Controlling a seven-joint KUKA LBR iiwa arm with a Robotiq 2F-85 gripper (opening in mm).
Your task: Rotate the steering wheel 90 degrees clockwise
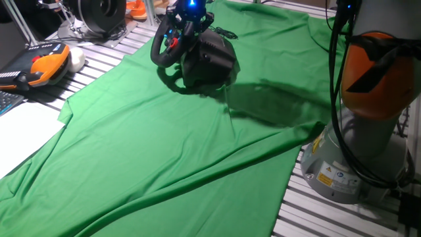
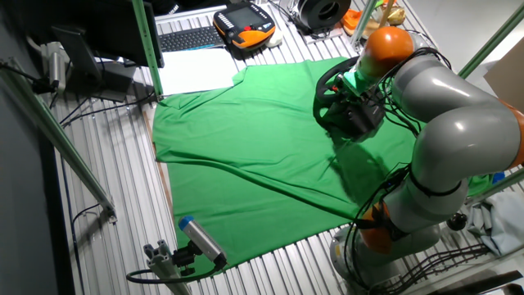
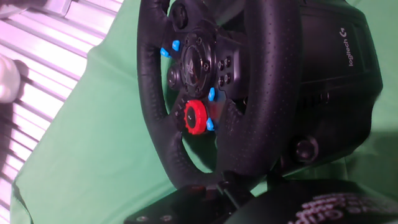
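The black steering wheel (image 1: 162, 47) stands upright on its bulky black box base (image 1: 212, 60) at the far end of the green cloth (image 1: 164, 151). It also shows in the other fixed view (image 2: 322, 92). In the hand view its rim (image 3: 258, 106) fills the frame, with a red dial (image 3: 194, 117) and blue buttons on the hub. My gripper (image 1: 186, 23) sits at the top of the rim. In the hand view the gripper (image 3: 227, 186) meets the rim's end, its dark fingers (image 3: 168, 211) part open against it.
An orange and black teach pendant (image 1: 43, 66) and a round black-and-silver disc device (image 1: 99, 13) lie beyond the cloth's far left edge. A white sheet (image 1: 20, 131) lies at the left. The robot's base (image 1: 348, 158) stands at the right. A keyboard (image 2: 188, 37) lies by the pendant.
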